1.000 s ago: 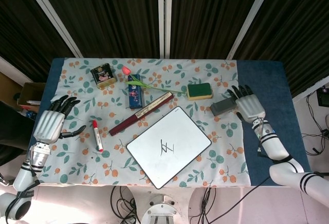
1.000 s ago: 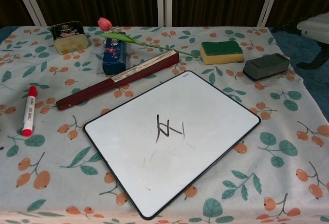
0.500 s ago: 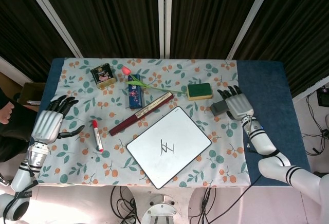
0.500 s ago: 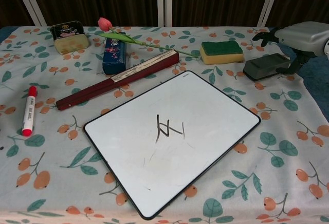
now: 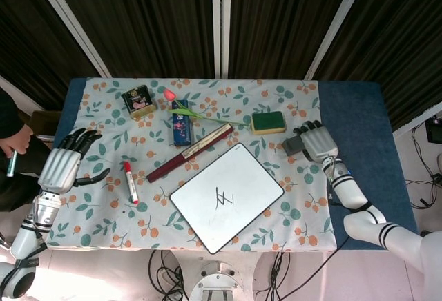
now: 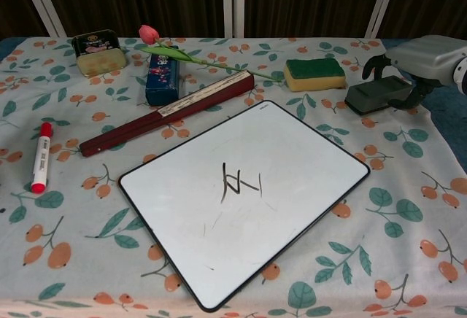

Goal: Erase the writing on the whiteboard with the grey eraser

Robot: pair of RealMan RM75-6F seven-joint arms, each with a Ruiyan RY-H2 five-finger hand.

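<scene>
The whiteboard [image 5: 226, 197] [image 6: 292, 165] lies tilted in the middle of the table, with a black scribble [image 5: 224, 198] [image 6: 239, 181] at its centre. The grey eraser [image 5: 293, 144] [image 6: 373, 94] lies flat on the cloth beyond the board's right corner. My right hand [image 5: 316, 142] [image 6: 425, 57] hovers over the eraser's right end, fingers bent down on its far side and thumb on its near side. Whether they press on it I cannot tell. My left hand [image 5: 62, 166] hangs over the table's left edge, holding nothing, with its fingers apart. It shows only in the head view.
A red marker [image 5: 130, 181] [image 6: 41, 156] lies at the left. A closed dark red fan [image 5: 189, 152] [image 6: 166, 112], a blue box [image 6: 160, 75], a tulip [image 6: 191, 55], a tin [image 6: 99, 51] and a green-and-yellow sponge [image 5: 268, 121] [image 6: 314, 73] lie behind the board. A person's hand [image 5: 15, 142] shows at the left edge.
My right hand has moved left from the blue table edge to over the eraser, come down, and bent its fingers around the right end. The left hand has barely shifted.
</scene>
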